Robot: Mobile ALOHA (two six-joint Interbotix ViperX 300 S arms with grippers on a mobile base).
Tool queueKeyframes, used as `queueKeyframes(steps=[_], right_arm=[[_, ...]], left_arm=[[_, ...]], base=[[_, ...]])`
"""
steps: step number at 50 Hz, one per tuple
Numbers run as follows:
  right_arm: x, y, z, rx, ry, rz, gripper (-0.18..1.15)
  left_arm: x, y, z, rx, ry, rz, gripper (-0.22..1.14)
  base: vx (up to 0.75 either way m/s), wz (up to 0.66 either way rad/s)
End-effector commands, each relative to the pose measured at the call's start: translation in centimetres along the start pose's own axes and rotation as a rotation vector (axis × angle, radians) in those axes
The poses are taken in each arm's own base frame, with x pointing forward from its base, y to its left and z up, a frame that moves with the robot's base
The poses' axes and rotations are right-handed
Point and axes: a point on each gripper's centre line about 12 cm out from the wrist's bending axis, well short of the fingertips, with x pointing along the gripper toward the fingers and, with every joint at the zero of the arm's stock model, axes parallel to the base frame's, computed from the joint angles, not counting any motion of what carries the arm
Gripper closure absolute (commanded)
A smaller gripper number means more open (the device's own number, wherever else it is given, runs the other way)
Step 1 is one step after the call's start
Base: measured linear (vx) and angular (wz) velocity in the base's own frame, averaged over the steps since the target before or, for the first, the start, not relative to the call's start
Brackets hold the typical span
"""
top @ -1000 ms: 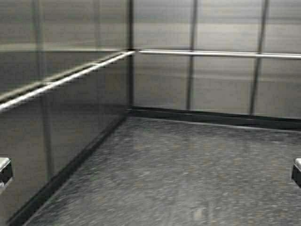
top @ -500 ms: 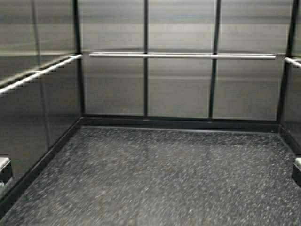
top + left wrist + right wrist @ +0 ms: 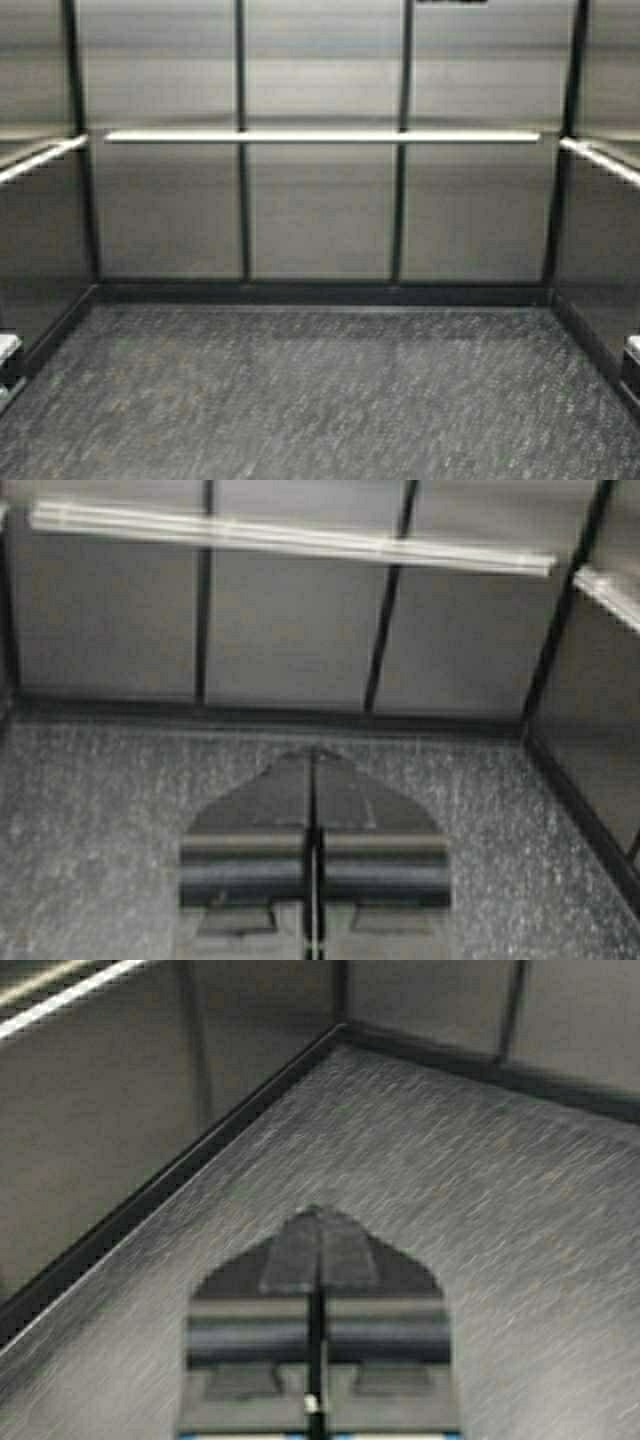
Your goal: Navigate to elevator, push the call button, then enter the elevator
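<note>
inside elevator (image 3: 320,210), handrail (image 3: 320,136) on back wall, speckled floor (image 3: 320,400).

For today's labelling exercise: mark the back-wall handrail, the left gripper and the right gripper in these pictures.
handrail (image 3: 320,136), high view, middle of the tube along the elevator's back wall.
left gripper (image 3: 313,763), left wrist view, tips of its closed fingers above the floor.
right gripper (image 3: 316,1220), right wrist view, tips of its closed fingers.
</note>
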Motion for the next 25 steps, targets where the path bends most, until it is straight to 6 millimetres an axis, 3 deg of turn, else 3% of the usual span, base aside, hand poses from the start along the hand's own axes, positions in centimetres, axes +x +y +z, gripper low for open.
queueKeyframes(steps=[1, 5, 11, 15, 22, 25], right_arm=[[-0.4, -0.6, -0.5, 0.004, 0.009, -0.021, 0.91], [-1.2, -0.8, -1.4, 0.022, 0.023, -0.029, 0.91], [-2.1, 0.1, 1.7, 0.010, -0.083, -0.001, 0.91], [-2.5, 0.4, 2.5, 0.000, -0.115, 0.011, 0.91], [-2.2, -1.0, 2.4, 0.006, -0.110, -0.032, 0.91], [-2.3, -1.4, 1.8, 0.016, -0.092, -0.047, 0.91]], left_arm=[[0.3, 0.0, -0.2, -0.004, 0.009, 0.002, 0.89], [-0.5, -0.1, 0.7, -0.027, -0.042, -0.007, 0.89], [-1.8, -0.4, 2.0, -0.017, -0.116, -0.024, 0.89], [-2.3, -0.4, 2.6, -0.018, -0.146, -0.026, 0.89], [-0.8, -0.3, 2.4, 0.002, -0.109, -0.014, 0.89], [-0.4, -0.2, 1.2, 0.005, -0.062, -0.011, 0.89]], base=[[0.57, -0.19], [0.56, -0.36], [0.47, -0.44], [0.45, -0.22], [0.51, -0.10], [0.56, -0.16]])
